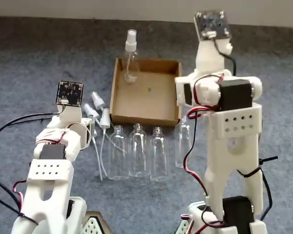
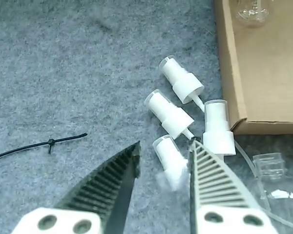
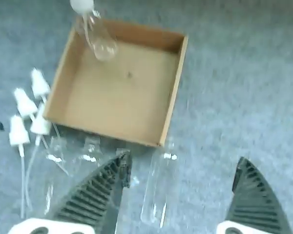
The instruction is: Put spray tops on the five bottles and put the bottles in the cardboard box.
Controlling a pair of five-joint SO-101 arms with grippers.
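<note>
**Grey carpet, one capped bottle in the box, four open ones outside**

Grey carpet (image 1: 49,63) is covering the whole table, and a shallow cardboard box (image 1: 151,100) is sitting at its middle. One capped bottle (image 1: 131,58) is standing upright inside the box, in the far corner on the left arm's side. Four open bottles (image 1: 137,148) are lying in a row just outside the box's near wall, the one at the right arm's end (image 1: 183,141) a little apart from the other three.

Four spray tops (image 2: 168,113) are lying loose on the carpet beside the box on the left arm's side, close together, their thin tubes trailing toward the bottles. The left claw (image 2: 164,146) is hanging low over them with its fingers parted narrowly, and one spray top (image 2: 170,163) is lying between those fingers; whether either finger is touching it cannot be told. A black cable tie (image 2: 49,143) is lying on the carpet well apart from the tops.

The right claw (image 3: 184,160) is hovering high above the row of bottles, gaping wide and holding nothing.
</note>
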